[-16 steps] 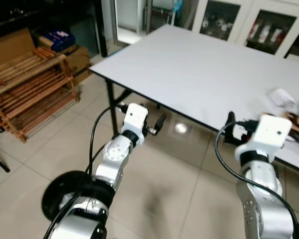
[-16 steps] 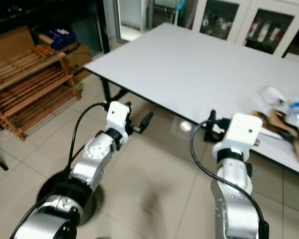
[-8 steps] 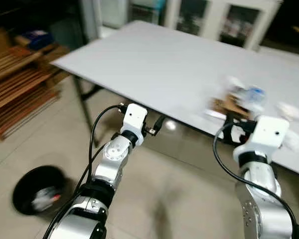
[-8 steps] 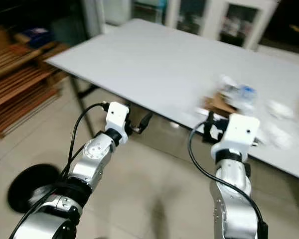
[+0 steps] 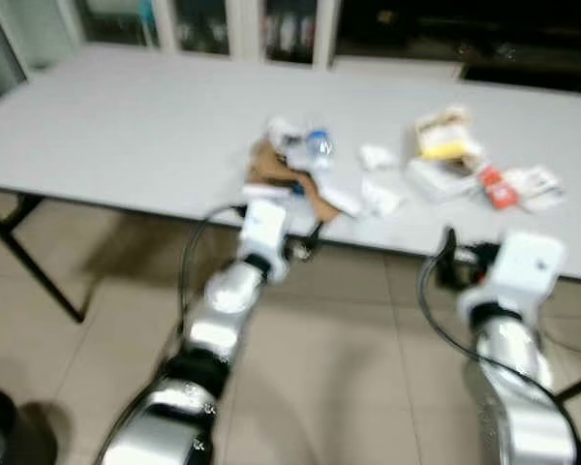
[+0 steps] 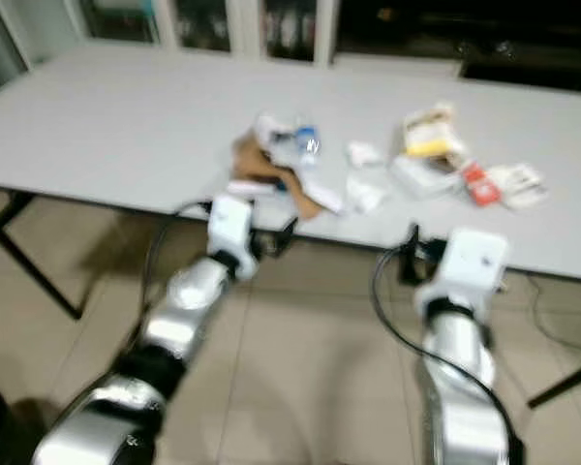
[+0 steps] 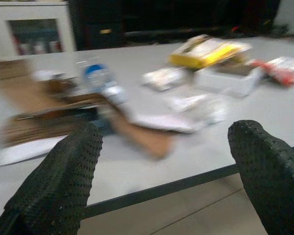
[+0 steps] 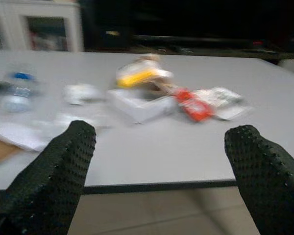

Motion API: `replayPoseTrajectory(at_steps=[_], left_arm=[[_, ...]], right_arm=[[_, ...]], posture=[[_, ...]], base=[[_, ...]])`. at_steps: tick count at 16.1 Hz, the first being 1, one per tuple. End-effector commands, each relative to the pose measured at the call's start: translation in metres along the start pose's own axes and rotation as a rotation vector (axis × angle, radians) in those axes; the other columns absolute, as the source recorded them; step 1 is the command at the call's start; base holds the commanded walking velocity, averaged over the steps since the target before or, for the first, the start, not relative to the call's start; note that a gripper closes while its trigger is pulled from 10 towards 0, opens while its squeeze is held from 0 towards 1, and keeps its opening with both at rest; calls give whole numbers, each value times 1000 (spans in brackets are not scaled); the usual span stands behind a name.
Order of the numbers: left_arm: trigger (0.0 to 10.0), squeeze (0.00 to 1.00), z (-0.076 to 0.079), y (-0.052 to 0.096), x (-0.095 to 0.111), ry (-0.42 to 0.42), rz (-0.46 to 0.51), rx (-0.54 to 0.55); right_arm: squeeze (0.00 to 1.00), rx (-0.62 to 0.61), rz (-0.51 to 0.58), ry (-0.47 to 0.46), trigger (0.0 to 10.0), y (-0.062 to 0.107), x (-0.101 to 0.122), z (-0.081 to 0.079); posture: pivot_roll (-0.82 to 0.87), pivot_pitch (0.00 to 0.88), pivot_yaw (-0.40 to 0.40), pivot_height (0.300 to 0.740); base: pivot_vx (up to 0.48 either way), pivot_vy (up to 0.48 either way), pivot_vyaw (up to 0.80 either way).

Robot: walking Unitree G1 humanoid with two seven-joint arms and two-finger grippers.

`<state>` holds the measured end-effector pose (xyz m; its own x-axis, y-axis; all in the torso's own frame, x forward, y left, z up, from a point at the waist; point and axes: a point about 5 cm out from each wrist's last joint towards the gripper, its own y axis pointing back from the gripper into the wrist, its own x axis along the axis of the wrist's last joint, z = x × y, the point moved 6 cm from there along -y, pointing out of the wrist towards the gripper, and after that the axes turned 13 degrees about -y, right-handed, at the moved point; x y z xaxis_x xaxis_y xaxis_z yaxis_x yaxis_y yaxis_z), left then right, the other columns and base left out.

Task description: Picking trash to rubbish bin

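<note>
On tiled floor [image 5: 68, 358], white table [image 5: 126, 136] bearing trash [image 5: 445, 155].

Both silver arms were extended forward from the body at about the same height, forearms roughly parallel. The left arm reached slightly inward, a black cable looping along it to the white wrist housing. The left gripper [image 5: 305, 244] pointed ahead, its two black fingers [image 7: 59, 181] spread wide apart with nothing between them. The right arm stood more upright, a black cable curving up its side to the white wrist block. The right gripper [image 5: 453, 260] was likewise held forward, its fingers [image 8: 49, 183] parted and empty. Motion blur softened both arms
</note>
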<state>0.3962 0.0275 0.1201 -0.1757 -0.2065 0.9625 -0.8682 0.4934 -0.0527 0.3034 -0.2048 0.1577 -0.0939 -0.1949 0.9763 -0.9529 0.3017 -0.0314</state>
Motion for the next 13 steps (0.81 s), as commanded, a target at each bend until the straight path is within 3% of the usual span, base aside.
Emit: replayPoseTrajectory(at_steps=[1, 4, 13], left_arm=[[10000, 0, -12, 0, 0, -11, -11, 25], [10000, 0, -12, -1, -1, -2, -18, 25], [10000, 0, -14, 1, -2, -12, -26, 17]], right_arm=[[0, 25, 20, -8, 10000, 0, 5, -8], [0, 23, 21, -6, 10000, 0, 4, -9], [0, 30, 15, -30, 10000, -1, 1, -13]], posture=[[65, 59, -8, 740], [68, 60, -9, 740], [79, 66, 2, 740]], base=[[0, 0, 0], [0, 206, 0], [0, 480, 0]])
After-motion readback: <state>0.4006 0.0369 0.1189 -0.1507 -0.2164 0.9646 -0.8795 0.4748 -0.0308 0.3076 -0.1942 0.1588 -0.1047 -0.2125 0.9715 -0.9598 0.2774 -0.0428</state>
